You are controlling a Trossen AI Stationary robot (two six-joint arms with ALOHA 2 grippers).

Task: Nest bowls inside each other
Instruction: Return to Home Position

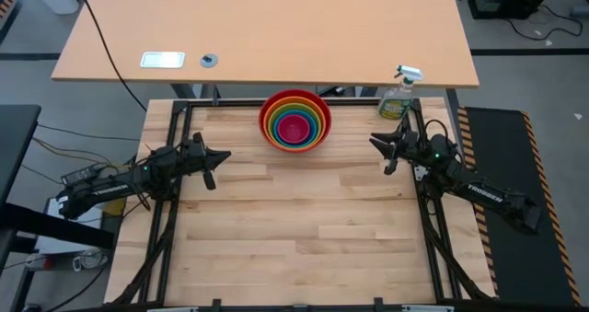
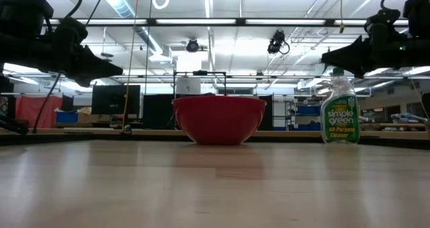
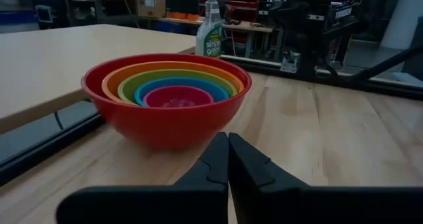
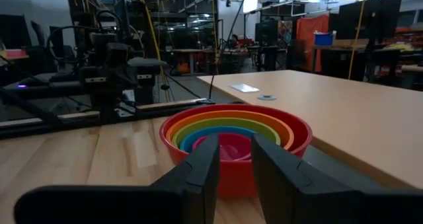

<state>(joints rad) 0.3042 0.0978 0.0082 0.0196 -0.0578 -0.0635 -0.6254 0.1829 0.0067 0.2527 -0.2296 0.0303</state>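
Observation:
The bowls stand nested one inside another near the middle of the table's far edge: red outermost, then orange, yellow-green, blue, and pink innermost. The red bowl rests by its base on the wooden table. My left gripper hovers shut at the table's left, level, pointing toward the bowls, and touches nothing. My right gripper hovers at the right, level, pointing at the bowls. Its fingers are open, with nothing between them.
A green spray bottle stands upright at the far right, just beyond my right gripper. A tan desk lies past the table's far edge. Black frame rails run along the table's left and right sides. Bare wood stretches across the near half.

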